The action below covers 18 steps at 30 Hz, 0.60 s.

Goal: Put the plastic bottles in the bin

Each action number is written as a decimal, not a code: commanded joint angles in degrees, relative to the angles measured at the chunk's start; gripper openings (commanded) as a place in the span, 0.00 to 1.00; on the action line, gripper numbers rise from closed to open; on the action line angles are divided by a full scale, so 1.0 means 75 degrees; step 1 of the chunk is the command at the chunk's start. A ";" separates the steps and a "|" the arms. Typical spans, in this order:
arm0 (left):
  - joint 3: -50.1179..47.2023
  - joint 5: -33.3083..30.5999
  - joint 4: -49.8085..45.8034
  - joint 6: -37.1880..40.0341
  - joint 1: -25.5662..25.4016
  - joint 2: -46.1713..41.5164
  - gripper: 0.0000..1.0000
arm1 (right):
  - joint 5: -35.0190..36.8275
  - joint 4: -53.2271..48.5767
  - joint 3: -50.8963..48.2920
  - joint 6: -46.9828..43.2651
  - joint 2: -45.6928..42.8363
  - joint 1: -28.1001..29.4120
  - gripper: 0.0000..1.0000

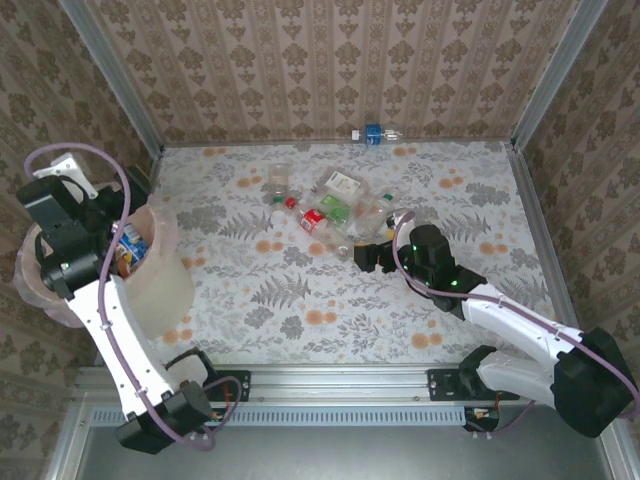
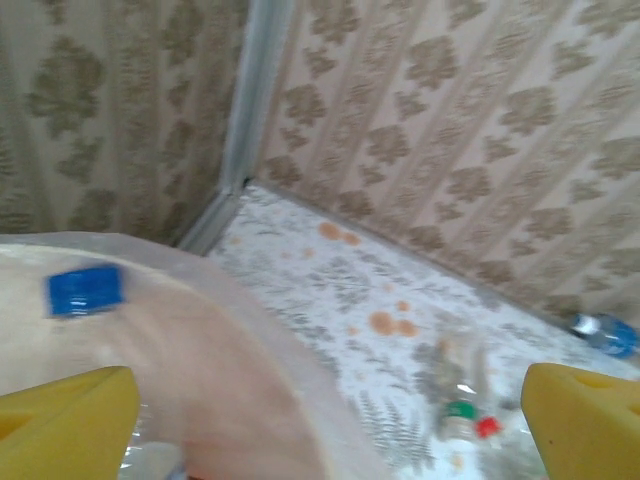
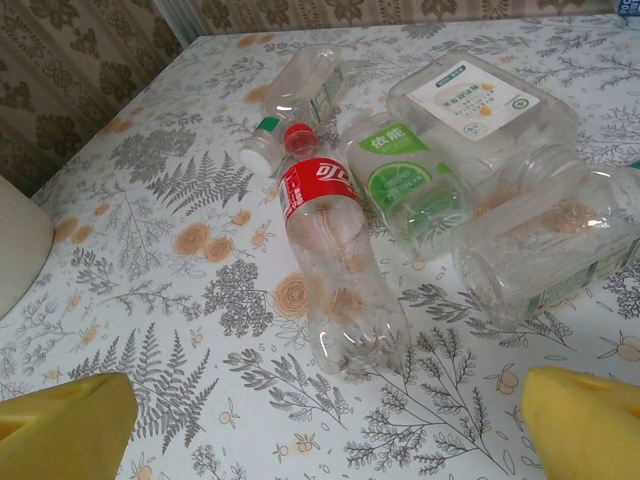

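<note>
Plastic bottles [image 1: 335, 210] clustered mid-table just beyond right gripper [image 3: 330, 430], jaws spread, empty; left gripper [image 2: 330, 425], also spread empty, over bin [image 1: 168, 285] at left.

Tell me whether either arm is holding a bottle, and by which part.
Nothing is held: left gripper open over the bin, right gripper open short of the red-labelled bottle.

You've got the plastic bottles [image 1: 335, 210] lying crushed on their sides mid-table, red-label bottle [image 3: 338, 265] touching green-label bottle [image 3: 405, 185]. Blue-label bottle [image 1: 374, 134] lies alone at the far wall. The bin [image 1: 168, 283] stands upright at the left edge, bottles inside.
</note>
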 commanded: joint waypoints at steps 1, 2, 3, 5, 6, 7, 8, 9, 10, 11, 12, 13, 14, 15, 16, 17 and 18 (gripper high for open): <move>-0.0071 0.0774 0.0620 -0.1081 -0.0623 -0.0484 1.00 | 0.0381 0.0220 0.0227 0.0293 0.0242 0.0045 1.00; -0.0173 0.0763 0.0814 -0.1230 -0.0887 -0.0584 1.00 | 0.0443 0.0233 0.0242 0.0326 0.0318 0.0042 1.00; -0.0298 0.0701 0.0993 -0.1385 -0.1216 -0.0675 1.00 | 0.0507 0.0226 0.0271 0.0343 0.0400 0.0030 1.00; -0.0554 0.0499 0.1325 -0.1561 -0.1938 -0.0753 1.00 | 0.0567 0.0160 0.0350 0.0295 0.0587 -0.0024 1.00; -0.0654 0.0310 0.1432 -0.1581 -0.2390 -0.0739 1.00 | 0.0563 0.0048 0.0438 0.0221 0.0701 -0.0077 1.00; -0.0716 0.0137 0.1494 -0.1584 -0.2782 -0.0695 1.00 | 0.0552 -0.0064 0.0534 0.0151 0.0808 -0.0135 1.00; -0.0760 -0.0049 0.1547 -0.1568 -0.3254 -0.0600 1.00 | 0.0536 -0.0209 0.0653 0.0049 0.0945 -0.0205 1.00; -0.0773 -0.0173 0.1592 -0.1539 -0.3635 -0.0466 1.00 | 0.0485 -0.0368 0.0798 -0.0017 0.1093 -0.0303 1.00; -0.0777 -0.0291 0.1614 -0.1525 -0.3961 -0.0357 1.00 | 0.0435 -0.0527 0.0940 -0.0041 0.1231 -0.0386 1.00; -0.0788 -0.0421 0.1650 -0.1531 -0.4329 -0.0218 1.00 | 0.0360 -0.0704 0.1115 -0.0037 0.1406 -0.0483 1.00; -0.0808 -0.0561 0.1716 -0.1564 -0.4590 -0.0101 1.00 | 0.0324 -0.0873 0.1296 0.0011 0.1588 -0.0584 1.00; -0.0830 -0.0664 0.1792 -0.1580 -0.4855 0.0007 1.00 | 0.0426 -0.1045 0.1471 0.0195 0.1787 -0.0681 1.00; -0.0849 -0.0789 0.1846 -0.1592 -0.5043 0.0071 1.00 | 0.0504 -0.1227 0.1656 0.0446 0.1971 -0.0782 1.00; -0.0899 -0.0921 0.1946 -0.1644 -0.5257 0.0154 1.00 | 0.0562 -0.1416 0.1850 0.0816 0.2186 -0.0931 1.00; -0.0975 -0.1009 0.2095 -0.1692 -0.5449 0.0207 1.00 | 0.0567 -0.1608 0.2046 0.1212 0.2441 -0.1073 1.00; -0.1080 -0.1064 0.2292 -0.1737 -0.5592 0.0241 1.00 | 0.0581 -0.1768 0.2219 0.1533 0.2678 -0.1182 1.00; -0.1199 -0.1092 0.2526 -0.1770 -0.5759 0.0300 1.00 | 0.0582 -0.1921 0.2409 0.1855 0.2912 -0.1269 1.00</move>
